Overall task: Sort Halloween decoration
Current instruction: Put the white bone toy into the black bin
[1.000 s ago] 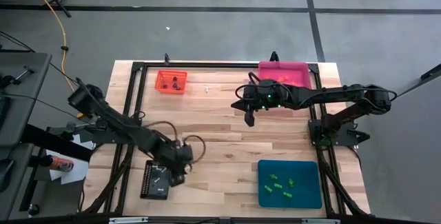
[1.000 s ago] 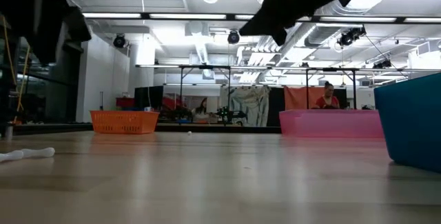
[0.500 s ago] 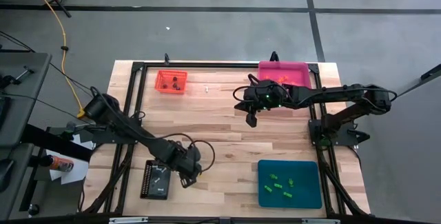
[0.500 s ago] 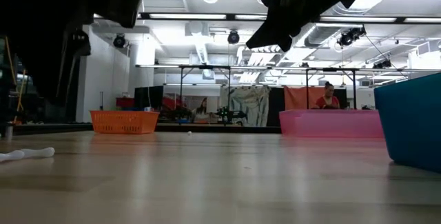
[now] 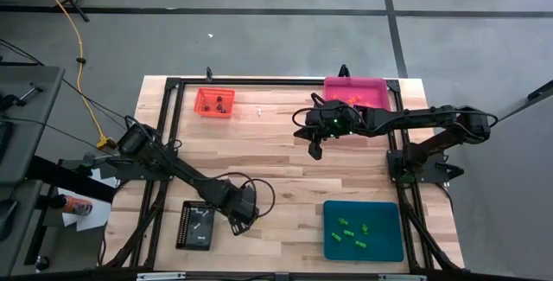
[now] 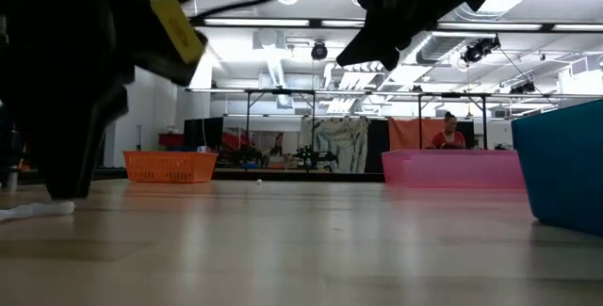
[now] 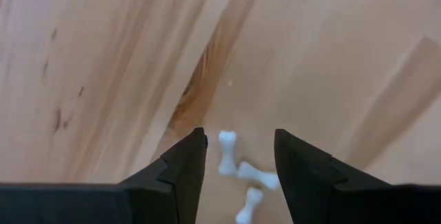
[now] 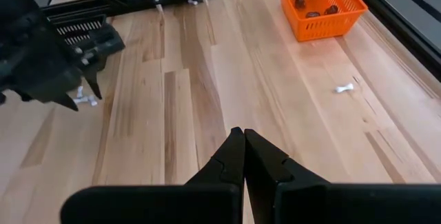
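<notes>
three small white bone-shaped trinkets (image 7: 241,174) are seen lying loose on the bare wooden surface (image 5: 276,177), close together and partly touching, just beside the black tray (image 5: 197,225) at the near left. the left hand (image 7: 240,172) is lowered over them with its fingers (image 7: 185,169) parted partway, one on either side of the cluster; nothing is gripped between them. in the high view this hand (image 5: 240,222) is found just right of the black tray, and in the low view it appears as a large dark shape at the left, with one white trinket (image 6: 38,209) lying at its foot.

a further white trinket (image 5: 259,111) is noted alone on the surface, near the orange tray (image 5: 215,102) at the far left. dark brown trinkets (image 5: 220,104) are held in that orange tray. bright green trinkets (image 5: 352,233) are scattered inside the teal tray (image 5: 363,230) at the near right. orange pieces (image 5: 352,100) are visible in the pink tray (image 5: 356,92) at the far right, though their form cannot be made out.

the right hand (image 5: 314,151) is held above the middle of the surface, just in front of the pink tray, with its fingers (image 8: 234,156) pressed together and nothing between them.

a person (image 6: 448,131) is seen in the room beyond the surface.
</notes>
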Robot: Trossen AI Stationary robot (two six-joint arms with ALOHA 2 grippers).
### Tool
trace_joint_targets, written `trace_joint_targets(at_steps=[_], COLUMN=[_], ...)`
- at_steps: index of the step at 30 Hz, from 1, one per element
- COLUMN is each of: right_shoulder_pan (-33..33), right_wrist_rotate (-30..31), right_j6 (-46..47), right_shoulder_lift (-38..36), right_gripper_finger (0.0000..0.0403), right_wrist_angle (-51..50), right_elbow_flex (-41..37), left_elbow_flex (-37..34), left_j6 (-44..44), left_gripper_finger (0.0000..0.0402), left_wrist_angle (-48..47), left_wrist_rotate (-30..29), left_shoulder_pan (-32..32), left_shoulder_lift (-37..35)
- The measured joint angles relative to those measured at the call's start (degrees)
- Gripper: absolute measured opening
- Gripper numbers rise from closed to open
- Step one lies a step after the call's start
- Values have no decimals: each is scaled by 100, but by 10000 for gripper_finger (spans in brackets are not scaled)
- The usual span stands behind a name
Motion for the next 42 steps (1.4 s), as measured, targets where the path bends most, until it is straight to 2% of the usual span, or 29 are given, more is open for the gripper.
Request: trace_joint_targets(at_steps=[14,17,26,32,38,42], right_shoulder_pan=[0,0,0,0,0,0], right_wrist_rotate=[-1,0,2,2,4,4], right_j6=[194,194,193,166,150,99], right_shoulder_lift=[0,0,0,0,0,0], right_gripper_finger=[0,0,0,0,0,0], right_wrist_angle=[-10,-10,-15,-15,-15,-11], right_elbow_flex=[0,0,0,0,0,0], left_elbow_flex=[-142,-297,-413,-420,-437,-482], left_j6=[7,9,227,679,1157,1812], left_gripper_finger=[148,123,10,15,4,3], left_wrist_angle=[91,182,236,239,234,62], left_wrist_rotate=[448,503,669,859,1141,1015], left_shoulder_pan=[176,182,282,469,653,918], left_shoulder_lift=[163,158,161,171,136,-193])
